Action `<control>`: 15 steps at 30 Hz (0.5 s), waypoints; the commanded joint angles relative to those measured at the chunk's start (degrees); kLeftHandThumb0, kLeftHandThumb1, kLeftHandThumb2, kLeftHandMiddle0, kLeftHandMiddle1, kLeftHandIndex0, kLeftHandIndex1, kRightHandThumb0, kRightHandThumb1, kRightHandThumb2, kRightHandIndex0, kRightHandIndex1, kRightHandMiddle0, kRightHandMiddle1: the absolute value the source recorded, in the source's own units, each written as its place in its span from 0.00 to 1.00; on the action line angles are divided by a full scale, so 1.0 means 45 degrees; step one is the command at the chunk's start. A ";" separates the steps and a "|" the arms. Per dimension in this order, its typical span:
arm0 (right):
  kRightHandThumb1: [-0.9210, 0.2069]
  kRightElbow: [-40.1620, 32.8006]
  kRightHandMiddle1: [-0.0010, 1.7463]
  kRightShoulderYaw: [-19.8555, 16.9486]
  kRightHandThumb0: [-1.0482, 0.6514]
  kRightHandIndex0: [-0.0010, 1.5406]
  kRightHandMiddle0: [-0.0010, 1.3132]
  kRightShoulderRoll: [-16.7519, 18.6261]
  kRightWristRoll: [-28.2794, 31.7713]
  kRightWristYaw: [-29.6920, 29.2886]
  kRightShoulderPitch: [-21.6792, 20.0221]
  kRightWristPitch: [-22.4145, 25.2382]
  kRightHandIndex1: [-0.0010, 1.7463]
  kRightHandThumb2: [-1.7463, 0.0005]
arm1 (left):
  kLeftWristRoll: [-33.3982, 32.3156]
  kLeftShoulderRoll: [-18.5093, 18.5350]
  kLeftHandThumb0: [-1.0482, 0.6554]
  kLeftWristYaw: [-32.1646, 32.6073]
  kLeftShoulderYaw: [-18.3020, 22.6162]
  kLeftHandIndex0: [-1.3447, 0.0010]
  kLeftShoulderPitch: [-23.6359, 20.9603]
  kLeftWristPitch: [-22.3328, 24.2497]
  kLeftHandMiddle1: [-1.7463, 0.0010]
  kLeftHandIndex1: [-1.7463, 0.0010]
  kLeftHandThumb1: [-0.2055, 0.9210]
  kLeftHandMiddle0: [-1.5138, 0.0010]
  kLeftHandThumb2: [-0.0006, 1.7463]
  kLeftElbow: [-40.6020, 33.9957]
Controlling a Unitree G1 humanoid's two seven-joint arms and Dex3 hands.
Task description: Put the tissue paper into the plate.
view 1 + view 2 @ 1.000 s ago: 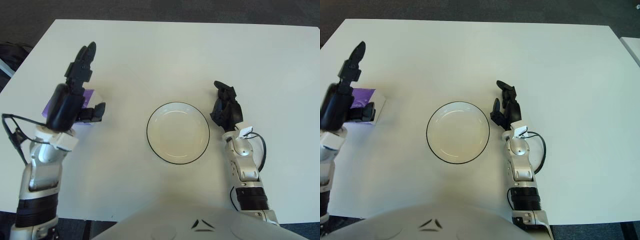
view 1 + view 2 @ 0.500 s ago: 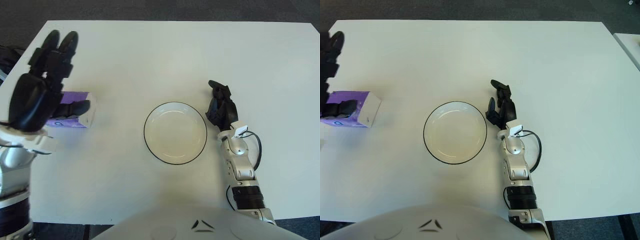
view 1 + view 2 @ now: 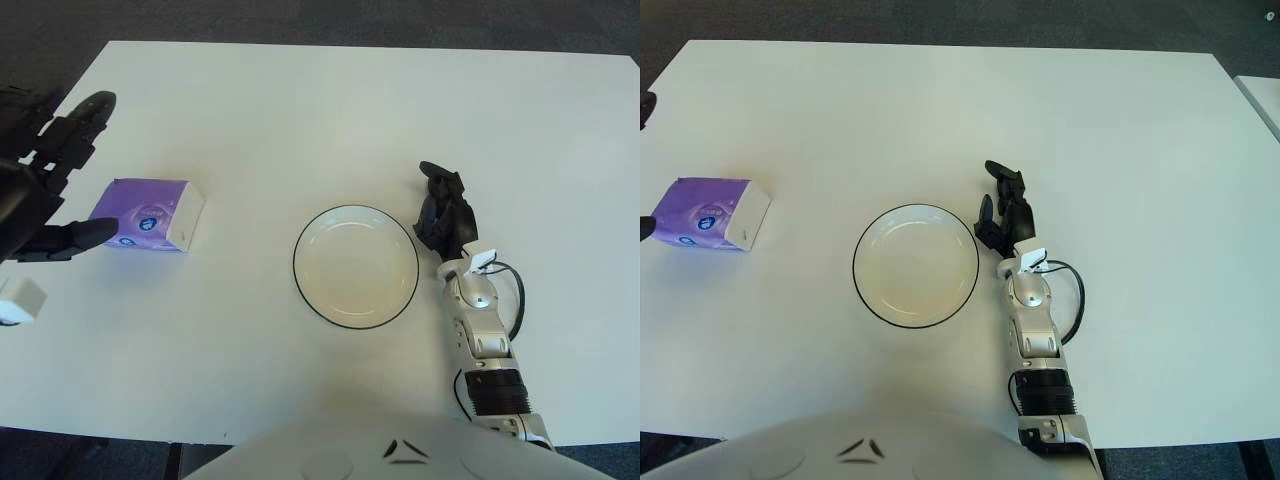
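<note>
2 hands: 1 at the far left edge of the scene, 1 right of centre.
Left hand (image 3: 40, 190): at the left edge of the white table (image 3: 330, 110), fingers spread wide apart and holding nothing; the lower finger reaches toward the tissue pack's left end, though contact cannot be judged.
Tissue pack (image 3: 150, 214): a purple packet with 1 white end, lying flat on the table's left side, well apart from the plate.
Pack's axis: its long axis runs left to right, tilted slightly; the white end faces right, toward the plate, and the purple end faces the left hand.
Plate (image 3: 356, 208): round, white, with a dark rim, near the table's middle; it holds nothing.
Right hand (image 3: 1004, 214): just beside the plate's right rim, fingers loosely bent and gripping nothing; whether it touches the plate or the table cannot be told.
Change from 0.5 s ago: the left hand was over the pack and hid much of it; it has drawn back to the left, leaving the whole pack in view. The pack, plate and right hand show in much the same places.
</note>
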 commanded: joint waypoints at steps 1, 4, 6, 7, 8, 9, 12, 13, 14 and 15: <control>0.00 0.1153 0.46 -0.0057 0.26 0.22 0.00 -0.0041 0.0046 0.0083 0.0763 0.0903 0.03 0.50 | 0.0806 0.0590 0.00 -0.0325 -0.0031 1.00 -0.0215 0.0246 1.00 0.92 1.00 0.98 0.48 0.0060; 0.00 0.1218 0.46 -0.0082 0.26 0.22 0.00 -0.0055 0.0070 0.0117 0.0721 0.0887 0.03 0.50 | 0.1221 0.0818 0.00 -0.0391 -0.0632 1.00 -0.0384 0.0355 0.99 0.90 1.00 0.98 0.49 0.0450; 0.00 0.1248 0.46 -0.0106 0.26 0.22 0.00 -0.0061 0.0080 0.0137 0.0699 0.0887 0.03 0.50 | 0.1269 0.0999 0.00 -0.0623 -0.0980 1.00 -0.0373 0.0360 0.99 0.89 1.00 0.97 0.49 0.0620; 0.00 0.1260 0.46 -0.0113 0.26 0.22 0.00 -0.0059 0.0080 0.0141 0.0691 0.0887 0.03 0.50 | 0.1215 0.1082 0.00 -0.0733 -0.1016 1.00 -0.0331 0.0321 0.99 0.89 1.00 0.97 0.49 0.0671; 0.00 0.1278 0.46 -0.0124 0.26 0.22 0.00 -0.0063 0.0083 0.0148 0.0681 0.0884 0.03 0.50 | 0.1185 0.1136 0.00 -0.0803 -0.1050 1.00 -0.0315 0.0301 0.99 0.89 1.00 0.97 0.49 0.0704; 0.00 0.1301 0.46 -0.0130 0.26 0.22 0.00 -0.0066 0.0080 0.0149 0.0669 0.0875 0.03 0.50 | 0.1097 0.1268 0.00 -0.0982 -0.1041 1.00 -0.0266 0.0245 0.99 0.89 1.00 0.97 0.49 0.0748; 0.00 0.1375 0.46 -0.0149 0.26 0.22 0.00 -0.0091 0.0064 0.0153 0.0629 0.0843 0.03 0.50 | 0.1030 0.1797 0.00 -0.1577 -0.1073 1.00 -0.0202 0.0041 0.99 0.89 1.00 0.97 0.47 0.0904; 0.00 0.1390 0.46 -0.0153 0.26 0.22 0.00 -0.0099 0.0058 0.0155 0.0620 0.0836 0.03 0.49 | 0.1035 0.1920 0.00 -0.1711 -0.1098 1.00 -0.0232 -0.0012 0.99 0.89 1.00 0.97 0.46 0.0960; 0.00 0.1399 0.46 -0.0155 0.26 0.22 0.00 -0.0104 0.0054 0.0155 0.0615 0.0831 0.03 0.49 | 0.1031 0.1985 0.00 -0.1797 -0.1111 1.00 -0.0260 -0.0048 0.99 0.89 1.00 0.97 0.46 0.0997; 0.00 0.1409 0.46 -0.0156 0.26 0.22 0.00 -0.0115 0.0048 0.0159 0.0606 0.0828 0.03 0.49 | 0.0990 0.2208 0.00 -0.1983 -0.1138 1.00 -0.0309 -0.0136 0.99 0.90 1.00 0.97 0.45 0.1095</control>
